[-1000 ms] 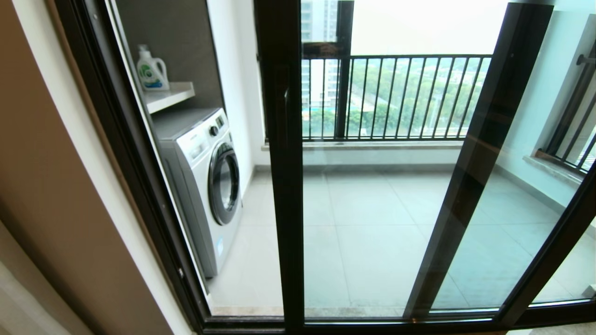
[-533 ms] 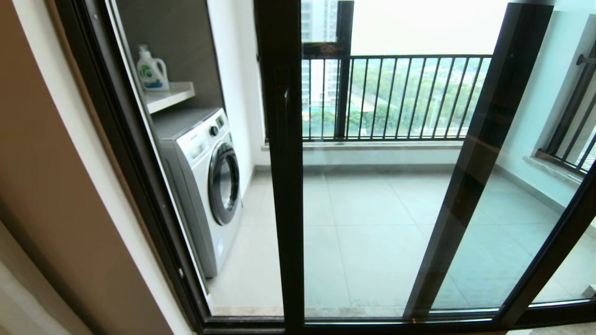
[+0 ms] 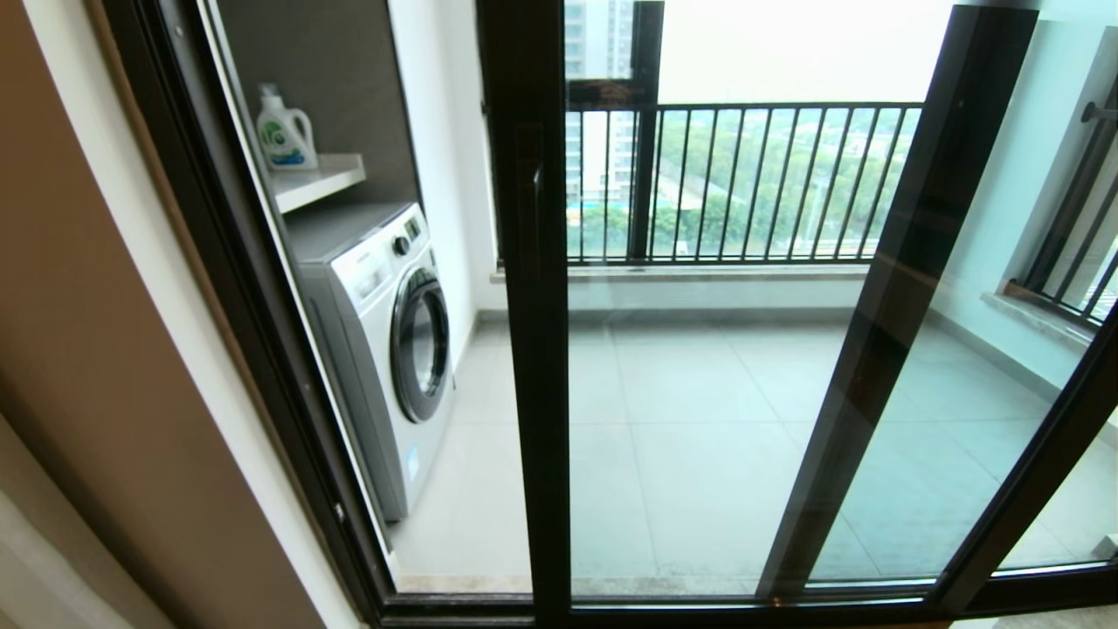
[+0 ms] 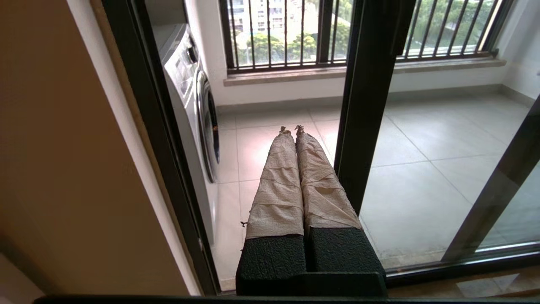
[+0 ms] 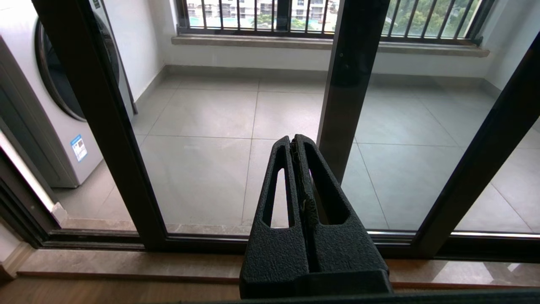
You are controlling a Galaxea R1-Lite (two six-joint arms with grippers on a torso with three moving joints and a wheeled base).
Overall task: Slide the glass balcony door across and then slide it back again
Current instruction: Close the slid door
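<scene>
Both closed pincers, left pincer (image 4: 291, 128) and right pincer (image 5: 295, 139), face the glass balcony door (image 3: 534, 349) beside a washing machine (image 3: 384, 341).

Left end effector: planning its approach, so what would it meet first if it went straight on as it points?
Probably the far balcony wall or window railing, passing between the white front-loading washing machine and the door's glossy dark upright; intervening glass can't be ruled out.

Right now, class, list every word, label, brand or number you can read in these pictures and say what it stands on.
No text can be read.
Detergent bottle on the shelf: green and blue label, print too small to read.
Washing machine: brand mark by the control panel too blurred to read.
Washing machine's blue sticker, low on the front: print too small to read.
Glass balcony door: no lettering shows.
</scene>
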